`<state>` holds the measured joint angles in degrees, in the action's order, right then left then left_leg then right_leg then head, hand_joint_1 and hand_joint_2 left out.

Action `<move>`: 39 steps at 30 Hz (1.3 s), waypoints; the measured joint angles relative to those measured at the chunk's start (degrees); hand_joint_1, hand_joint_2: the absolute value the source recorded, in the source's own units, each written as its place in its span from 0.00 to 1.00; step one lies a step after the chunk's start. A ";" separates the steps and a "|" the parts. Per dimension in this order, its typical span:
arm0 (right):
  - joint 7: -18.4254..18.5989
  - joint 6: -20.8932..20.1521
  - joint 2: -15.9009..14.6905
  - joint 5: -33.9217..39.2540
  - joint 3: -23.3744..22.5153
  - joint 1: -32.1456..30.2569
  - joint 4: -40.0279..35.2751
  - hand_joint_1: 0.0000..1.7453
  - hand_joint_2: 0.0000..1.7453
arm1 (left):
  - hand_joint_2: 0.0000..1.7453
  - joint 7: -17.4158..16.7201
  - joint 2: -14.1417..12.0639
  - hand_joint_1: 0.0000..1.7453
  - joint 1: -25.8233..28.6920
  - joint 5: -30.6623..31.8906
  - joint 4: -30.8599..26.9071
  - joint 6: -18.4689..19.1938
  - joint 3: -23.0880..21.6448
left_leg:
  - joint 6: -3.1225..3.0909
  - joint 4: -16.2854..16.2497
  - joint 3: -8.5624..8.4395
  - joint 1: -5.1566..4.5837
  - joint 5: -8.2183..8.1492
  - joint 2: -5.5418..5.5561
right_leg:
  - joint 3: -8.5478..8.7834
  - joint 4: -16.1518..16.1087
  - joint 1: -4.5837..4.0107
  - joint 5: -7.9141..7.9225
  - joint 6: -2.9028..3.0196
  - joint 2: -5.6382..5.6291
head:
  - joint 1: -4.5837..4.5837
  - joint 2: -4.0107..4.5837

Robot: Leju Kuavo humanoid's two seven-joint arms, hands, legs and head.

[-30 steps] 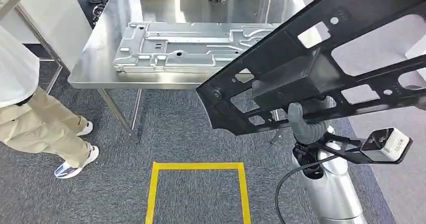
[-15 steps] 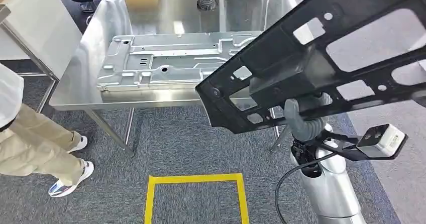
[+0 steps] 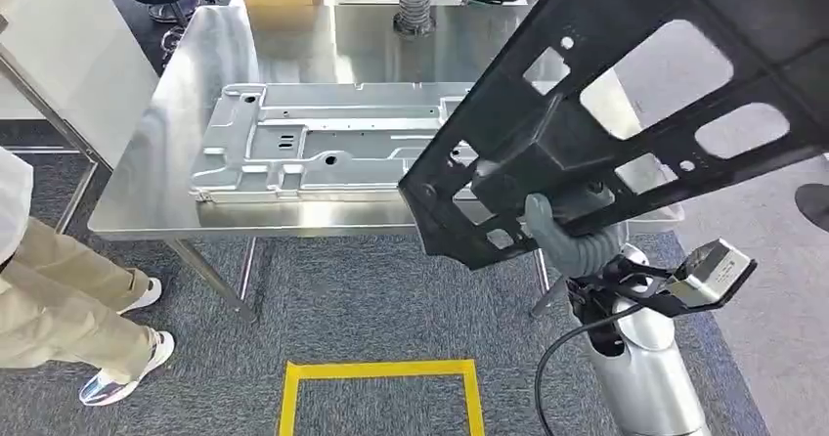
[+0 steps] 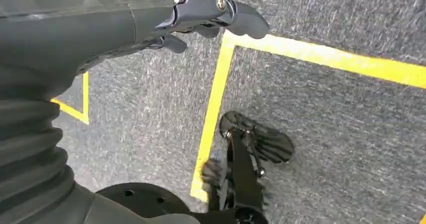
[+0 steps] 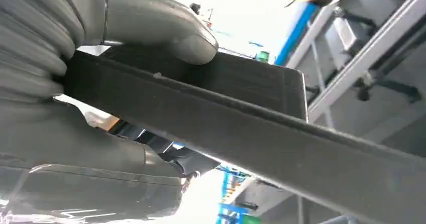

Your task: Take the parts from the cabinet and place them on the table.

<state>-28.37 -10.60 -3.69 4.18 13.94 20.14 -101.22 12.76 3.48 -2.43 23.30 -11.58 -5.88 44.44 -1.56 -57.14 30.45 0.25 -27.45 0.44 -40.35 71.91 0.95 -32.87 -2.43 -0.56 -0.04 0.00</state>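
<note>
Fingers of the right hand (image 3: pixel 567 231) are clamped on the black frame part (image 3: pixel 626 94), with the grey thumb pressed up against its lower edge.

Head view: the black frame part is held tilted, rising from its low corner at about 9 o'clock of the hand toward 1 o'clock, and it overlaps the right end of the steel table (image 3: pixel 196 123). A silver stamped panel (image 3: pixel 323 148) lies flat on the table, at 9 o'clock from the hand. The silver right forearm (image 3: pixel 645 377) is seen at 5 o'clock of the frame, with a wrist camera (image 3: pixel 719 265) mounted at its side. A yellow taped square (image 3: pixel 381 370) is marked on the grey carpet (image 3: pixel 371 289) at 6 o'clock. A person's legs in beige trousers (image 3: pixel 59 299) stand at 8 o'clock, beside the table's left end.

Left wrist view: the left hand (image 4: pixel 201 18) hangs over grey carpet and yellow tape lines (image 4: pixel 216 88); nothing is held, and the fingers (image 4: pixel 241 18) are loosely apart.

Right wrist view: the grey thumb (image 5: pixel 166 30) is laid on one face of the black frame part (image 5: pixel 241 123) and the rest of the hand on the opposite face, so the part is pinched between them. Blurred racking (image 5: pixel 361 68) is seen behind.
</note>
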 joint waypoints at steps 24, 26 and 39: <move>-0.02 0.31 -0.57 -0.83 0.35 -0.99 -2.04 1.00 1.00 | 1.00 -0.24 0.31 0.00 -0.31 0.35 -0.02 -0.15 0.24 | 0.47 0.08 2.94 0.06 2.70 -0.11 | 10.12 -12.77 -0.89 3.92 1.56 0.13 | 0.55 0.02; -0.07 0.29 -0.57 -0.83 0.44 -0.76 -2.30 1.00 1.00 | 1.00 -0.24 0.28 0.00 -0.43 0.35 -0.02 -0.15 0.26 | -0.05 0.14 2.49 0.06 2.28 -0.13 | 6.52 -6.32 -0.67 0.96 1.17 0.20 | 0.07 0.00; 0.68 -0.19 -0.48 -2.43 0.87 -0.53 -2.91 1.00 1.00 | 1.00 -0.17 0.48 0.00 -0.55 -0.11 -0.02 -0.15 1.05 | 2.51 -1.15 -1.19 0.20 -1.94 -0.17 | 5.91 -14.48 -0.35 8.21 3.15 0.55 | 0.07 0.00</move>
<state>-27.69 -10.80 -4.17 1.75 14.82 19.60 -104.13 12.59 3.96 -2.98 23.19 -11.61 -6.03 45.49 0.95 -58.29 29.26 0.45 -29.39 0.27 -34.44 57.43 0.61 -24.66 0.72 0.00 0.02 0.00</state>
